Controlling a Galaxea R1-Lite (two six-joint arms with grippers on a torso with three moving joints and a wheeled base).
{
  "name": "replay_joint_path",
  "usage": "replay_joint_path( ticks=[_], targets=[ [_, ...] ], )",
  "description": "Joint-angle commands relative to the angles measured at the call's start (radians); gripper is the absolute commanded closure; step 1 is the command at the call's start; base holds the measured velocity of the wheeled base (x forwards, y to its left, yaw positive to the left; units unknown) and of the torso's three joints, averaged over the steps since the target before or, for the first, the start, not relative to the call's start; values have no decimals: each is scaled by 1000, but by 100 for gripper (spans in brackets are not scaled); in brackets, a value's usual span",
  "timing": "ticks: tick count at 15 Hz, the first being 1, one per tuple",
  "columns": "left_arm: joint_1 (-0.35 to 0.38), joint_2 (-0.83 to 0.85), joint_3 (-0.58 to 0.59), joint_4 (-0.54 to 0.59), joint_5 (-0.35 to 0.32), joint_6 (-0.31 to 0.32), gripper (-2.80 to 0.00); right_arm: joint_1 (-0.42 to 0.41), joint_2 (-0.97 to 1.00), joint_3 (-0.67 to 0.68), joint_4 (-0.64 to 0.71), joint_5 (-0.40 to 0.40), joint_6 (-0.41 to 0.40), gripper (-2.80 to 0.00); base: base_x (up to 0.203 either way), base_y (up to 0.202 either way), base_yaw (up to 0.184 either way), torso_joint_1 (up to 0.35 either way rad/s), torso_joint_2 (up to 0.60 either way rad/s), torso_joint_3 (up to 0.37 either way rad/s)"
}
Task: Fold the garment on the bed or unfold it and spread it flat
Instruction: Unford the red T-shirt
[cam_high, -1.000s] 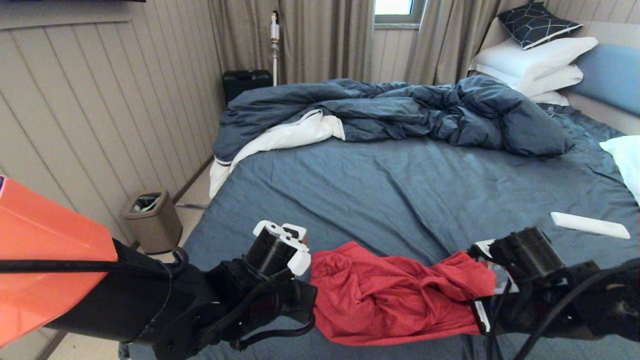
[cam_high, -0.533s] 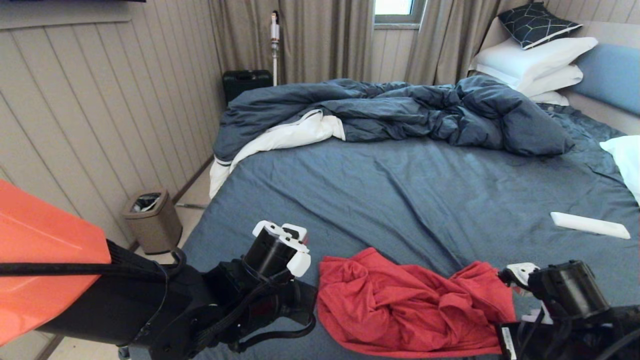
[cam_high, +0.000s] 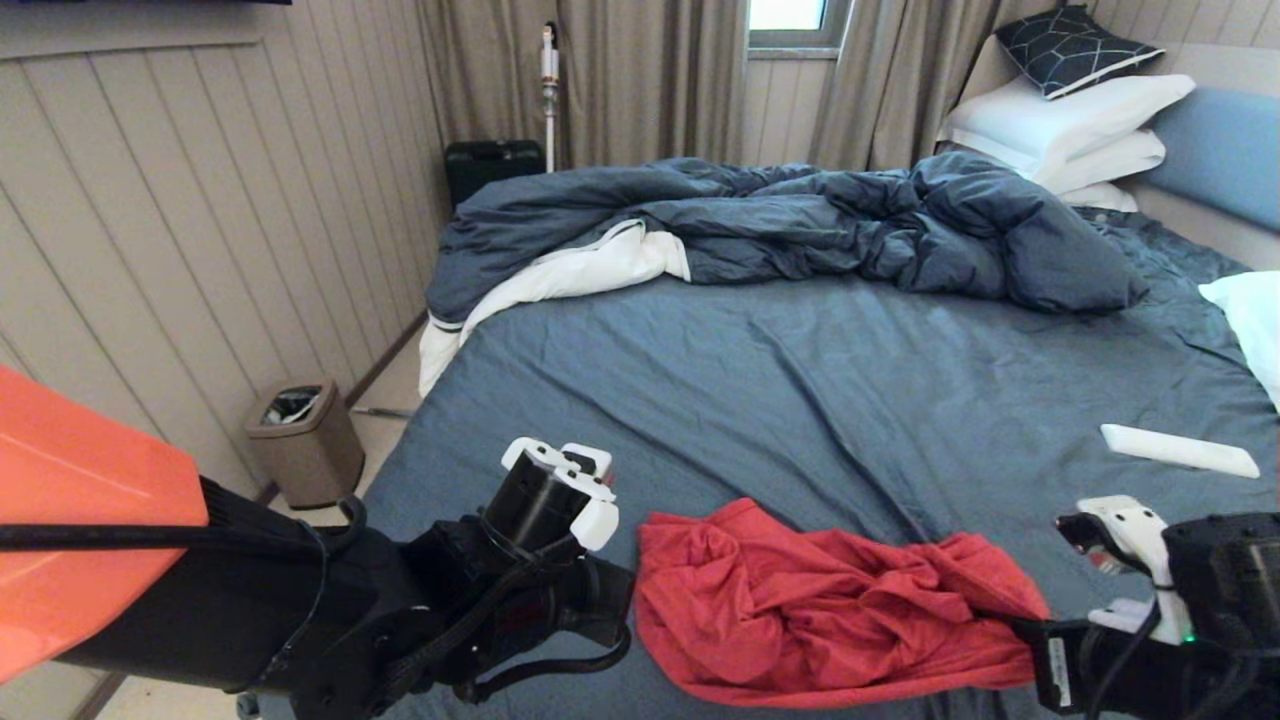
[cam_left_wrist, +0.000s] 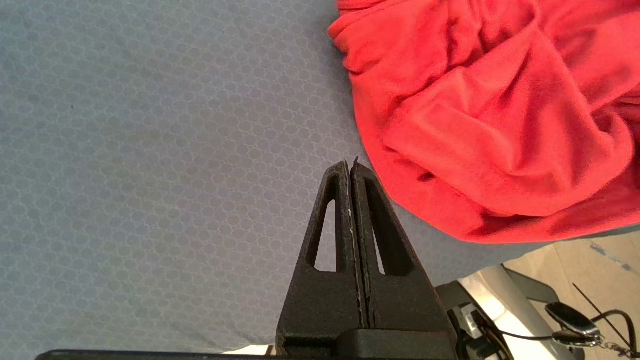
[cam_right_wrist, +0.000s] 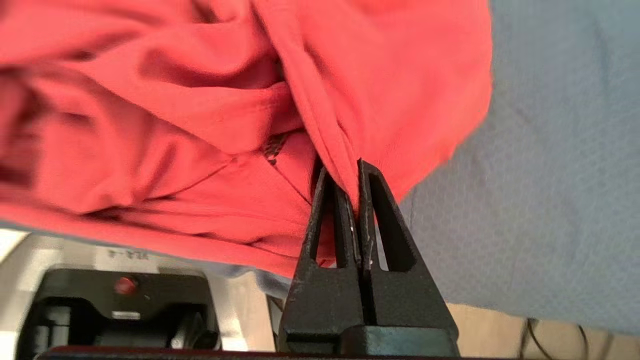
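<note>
The shirt (cam_high: 820, 610) lies bunched on the bed (cam_high: 800, 380), nothing apparently spread yet: right pincer (cam_right_wrist: 350, 192) pinches a fold, left pincer (cam_left_wrist: 350, 167) closed empty beside it.

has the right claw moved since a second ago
Yes. The right claw, shut on the red shirt, has pulled rightward along the bed's near edge, closer to the white remote.

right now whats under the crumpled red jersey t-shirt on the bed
The crumpled red jersey T-shirt lies on the bed's blue-grey fitted sheet, which shows all around it. Whatever sits beneath its folds is covered. The right gripper pinches one fold.
</note>
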Motion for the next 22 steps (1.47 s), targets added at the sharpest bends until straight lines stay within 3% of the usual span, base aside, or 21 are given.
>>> replay_joint_path(
  ticks=[1, 7, 11, 12, 13, 19, 22],
  targets=[
    [-1, 7, 0, -2, 1, -2, 0, -2, -46, 9, -3, 2, -2, 0, 0, 0, 0, 0, 0, 0],
    [0, 23, -8, -2, 1, -2, 0, -23, 154, 15, -85, -15, 2, 0, 0, 0, 0, 0, 0, 0],
    [0, 23, -8, -2, 1, -4, 0, -33, 166, 17, -114, -16, 8, 0, 0, 0, 0, 0, 0, 0],
    [0, 22, -8, -2, 1, -4, 0, -34, 169, 21, -117, -17, 10, -52, 0, 0, 0, 0, 0, 0],
    [0, 22, -9, -2, 1, -5, 0, -32, 176, 11, -117, -13, 5, -280, 0, 0, 0, 0, 0, 0],
    [0, 17, -6, -2, 1, -4, 0, -31, 127, -29, -104, -8, 5, -280, 0, 0, 0, 0, 0, 0],
    [0, 21, -12, -2, 1, -4, 0, -31, 150, -129, -38, -7, 39, -280, 0, 0, 0, 0, 0, 0]
  ],
)
